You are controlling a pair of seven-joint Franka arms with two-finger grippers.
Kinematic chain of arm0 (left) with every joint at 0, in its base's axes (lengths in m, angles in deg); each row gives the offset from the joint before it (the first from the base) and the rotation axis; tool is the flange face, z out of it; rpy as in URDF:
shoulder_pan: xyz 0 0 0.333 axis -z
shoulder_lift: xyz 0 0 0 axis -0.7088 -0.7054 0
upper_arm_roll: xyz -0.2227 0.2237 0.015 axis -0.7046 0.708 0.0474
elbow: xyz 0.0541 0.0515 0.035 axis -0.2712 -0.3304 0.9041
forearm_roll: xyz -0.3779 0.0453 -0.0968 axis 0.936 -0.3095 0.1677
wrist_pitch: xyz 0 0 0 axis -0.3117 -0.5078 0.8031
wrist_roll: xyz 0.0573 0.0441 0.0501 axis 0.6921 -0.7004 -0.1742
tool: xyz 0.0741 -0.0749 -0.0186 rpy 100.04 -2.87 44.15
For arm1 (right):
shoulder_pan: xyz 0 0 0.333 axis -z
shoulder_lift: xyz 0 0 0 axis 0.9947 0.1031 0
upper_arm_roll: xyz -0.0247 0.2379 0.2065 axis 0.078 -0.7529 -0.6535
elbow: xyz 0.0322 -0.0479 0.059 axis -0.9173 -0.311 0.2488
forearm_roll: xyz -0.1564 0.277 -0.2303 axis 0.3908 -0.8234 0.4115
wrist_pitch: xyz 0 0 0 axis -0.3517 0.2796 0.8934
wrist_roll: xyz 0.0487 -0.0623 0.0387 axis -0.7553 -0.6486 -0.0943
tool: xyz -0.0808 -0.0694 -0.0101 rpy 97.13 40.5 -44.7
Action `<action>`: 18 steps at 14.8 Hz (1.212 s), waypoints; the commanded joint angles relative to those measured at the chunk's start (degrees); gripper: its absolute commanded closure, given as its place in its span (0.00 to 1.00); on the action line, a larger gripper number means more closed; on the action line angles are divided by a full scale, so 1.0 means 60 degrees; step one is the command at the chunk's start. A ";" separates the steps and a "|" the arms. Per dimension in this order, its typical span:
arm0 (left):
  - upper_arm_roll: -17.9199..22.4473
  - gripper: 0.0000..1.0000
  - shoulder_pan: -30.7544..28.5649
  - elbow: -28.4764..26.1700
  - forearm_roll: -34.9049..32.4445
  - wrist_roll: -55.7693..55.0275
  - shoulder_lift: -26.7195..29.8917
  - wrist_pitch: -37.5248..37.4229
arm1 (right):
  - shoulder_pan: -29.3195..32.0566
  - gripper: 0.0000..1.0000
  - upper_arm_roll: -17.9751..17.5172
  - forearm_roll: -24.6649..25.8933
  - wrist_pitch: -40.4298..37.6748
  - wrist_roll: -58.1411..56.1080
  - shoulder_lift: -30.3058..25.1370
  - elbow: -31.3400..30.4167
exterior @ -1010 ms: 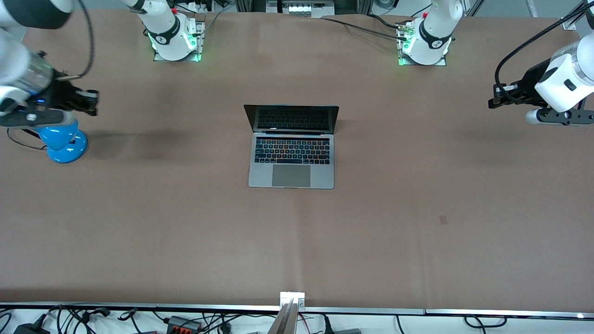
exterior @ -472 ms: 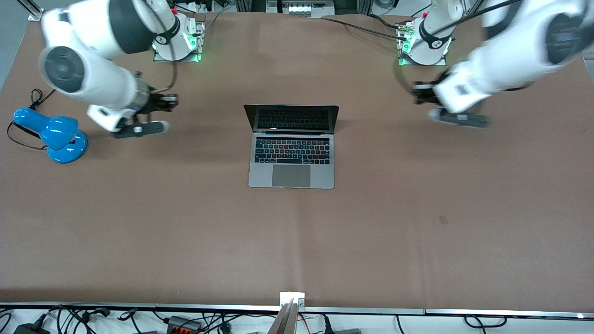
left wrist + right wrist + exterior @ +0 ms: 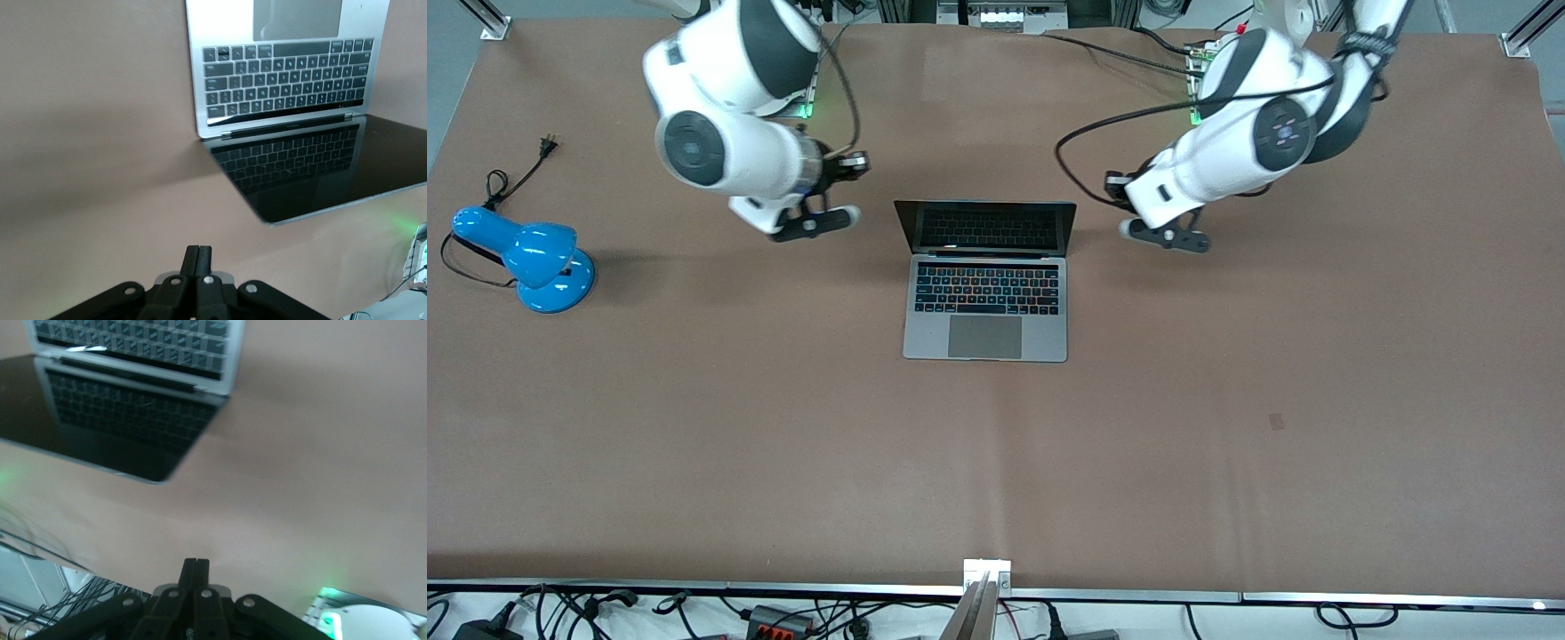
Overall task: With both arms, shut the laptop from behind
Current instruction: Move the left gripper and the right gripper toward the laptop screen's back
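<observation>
- Big brown table (image 3: 1227, 427), with everything sitting on it.
- Left arm (image 3: 1245, 133), reaching down from its base toward the laptop, on the laptop's side toward the left arm's end of the table.
- Right arm (image 3: 729, 133), reaching down the same way, on the laptop's side toward the right arm's end of the table.
- Laptop (image 3: 985, 283) in the middle of the table, wide open, dark screen standing up and tipped back toward the arm bases, keyboard and trackpad facing the front camera.
- Blue lamp (image 3: 525, 258), well apart from the laptop, out at the right arm's end of the table, not part of the job.
- Left gripper (image 3: 199, 257), fingers pinched tight together, holding nothing, in the air over bare table near the laptop's screen edge, not touching it.
- Right gripper (image 3: 195, 568), fingers pinched tight too, holding nothing, over bare table near the screen's other edge, not touching it.
- Step now, as a guess: getting both grippers into place by the screen, lid not yet pushed.
- Next move, most likely: bring both pinched tips to the back of the screen, one near each top corner, then push gently and evenly so the lid folds down flat onto the keyboard without the laptop sliding.
</observation>
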 commanded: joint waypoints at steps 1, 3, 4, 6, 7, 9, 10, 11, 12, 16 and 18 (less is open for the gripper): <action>-0.0608 1.00 -0.0160 -0.0478 0.0177 -0.0105 -0.0209 0.0760 | -0.0667 1.00 0.0130 -0.0351 0.0485 0.0121 0.0239 -0.0252; -0.0856 1.00 -0.0160 -0.0654 0.0177 -0.0105 -0.0209 0.0850 | -0.0989 1.00 0.0130 -0.0366 0.0617 0.0208 0.0401 -0.0340; -0.1003 1.00 -0.0189 -0.0815 0.0177 -0.0120 -0.0078 0.0806 | -0.1121 1.00 0.0130 -0.0352 0.0661 0.0383 0.0445 -0.0369; -0.1121 1.00 -0.0189 -0.0875 0.0206 -0.0193 0.0113 0.0733 | -0.1268 1.00 0.0130 -0.0366 0.0720 0.0574 0.0519 -0.0370; -0.1266 1.00 -0.0189 -0.0875 0.0221 -0.0324 0.0099 0.0747 | -0.1312 1.00 0.0130 -0.0366 0.0764 0.0575 0.0591 -0.0370; -0.1705 1.00 -0.0189 -0.0889 0.0221 -0.0573 0.0084 0.0834 | -0.1459 1.00 0.0130 -0.0366 0.0954 0.0648 0.0650 -0.0355; -0.1852 1.00 -0.0174 -0.0889 0.0221 -0.0705 0.0070 0.0864 | -0.1459 1.00 0.0130 -0.0366 0.1013 0.0648 0.0738 -0.0326; -0.1941 1.00 -0.0174 -0.0904 0.0221 -0.0750 0.0040 0.0951 | -0.1459 1.00 0.0130 -0.0352 0.1071 0.0648 0.0797 -0.0297; -0.1956 1.00 -0.0145 -0.0933 0.0221 -0.0750 0.0011 0.1097 | -0.1474 1.00 0.0130 -0.0352 0.1246 0.0648 0.0855 -0.0282; -0.2015 1.00 -0.0116 -0.0934 0.0207 -0.0750 -0.0806 0.2136 | -0.1679 1.00 0.0130 -0.0352 0.2066 0.0648 0.1177 -0.0150; -0.1986 1.00 -0.0130 -0.0773 0.0192 -0.0764 -0.1130 0.2475 | -0.1635 1.00 0.0130 -0.0366 0.2229 0.0662 0.1382 0.0127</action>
